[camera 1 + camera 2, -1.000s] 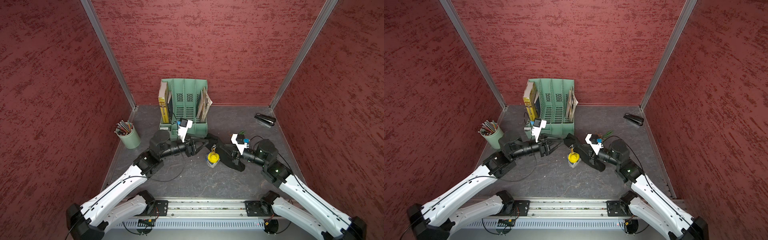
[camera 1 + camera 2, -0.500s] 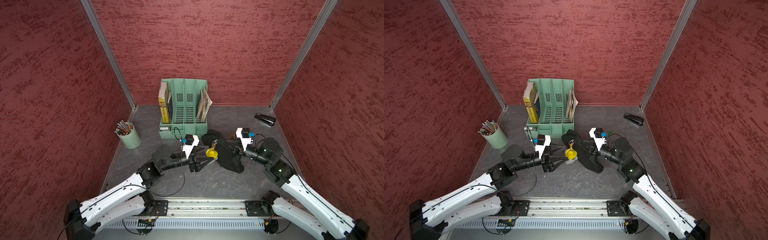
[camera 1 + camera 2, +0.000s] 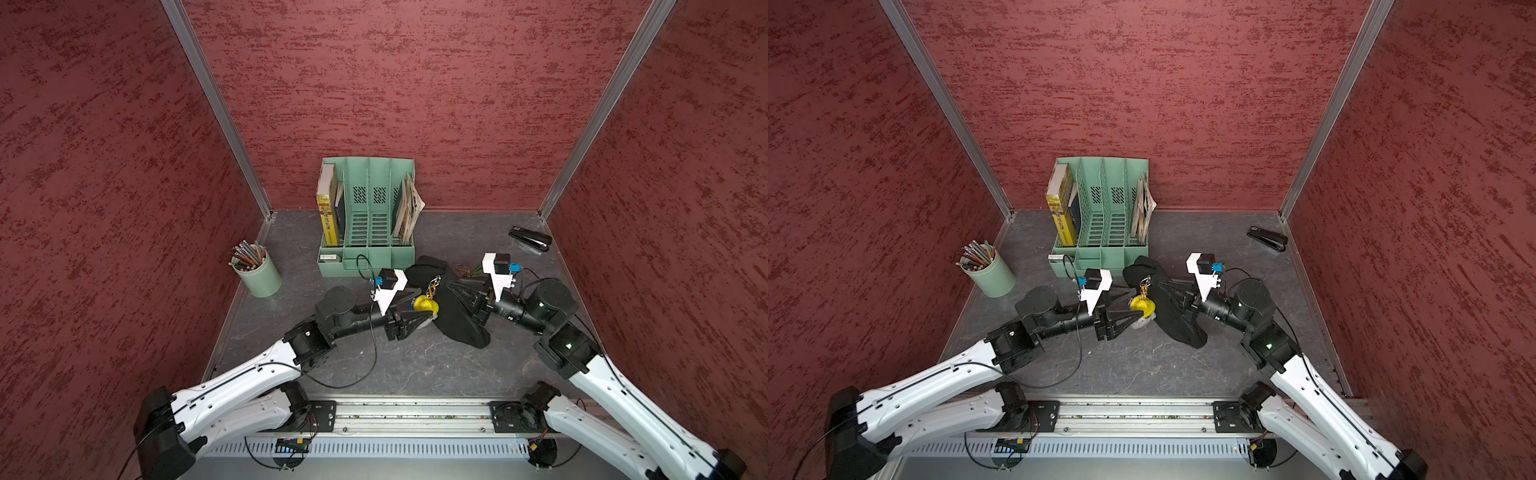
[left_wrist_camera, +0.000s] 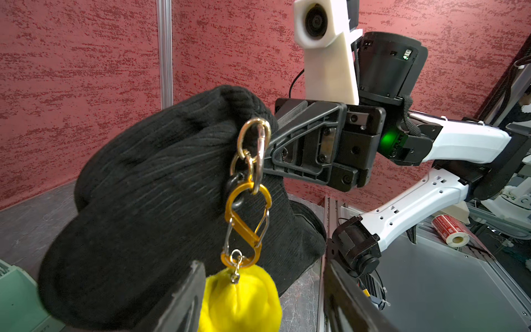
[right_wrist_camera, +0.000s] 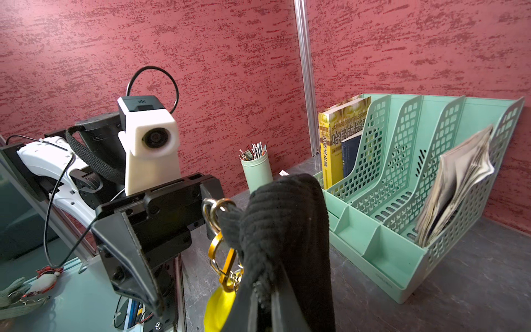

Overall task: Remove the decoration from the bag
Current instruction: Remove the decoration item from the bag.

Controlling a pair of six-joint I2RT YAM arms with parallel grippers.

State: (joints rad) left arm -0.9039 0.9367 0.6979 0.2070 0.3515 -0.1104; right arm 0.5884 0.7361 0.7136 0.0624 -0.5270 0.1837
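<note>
Presently the decoration (image 4: 240,299) hangs between spread jaws of the left pincer (image 4: 264,268).

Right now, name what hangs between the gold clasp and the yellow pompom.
An orange double-gate clip, linking gold clasp to yellow pompom; clearest in the left wrist view.

File rack (image 3: 390,255) (just behind) crowds the bag (image 3: 457,328).

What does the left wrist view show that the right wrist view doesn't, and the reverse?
Left wrist only: the whole chain unobstructed, gold clasp to orange clip to yellow decoration, the left claw open either side of it, the right claw seen side-on pinching the bag. Right wrist only: yellow book, pencil cup. Both: bag, clasp, clip, decoration.
</note>
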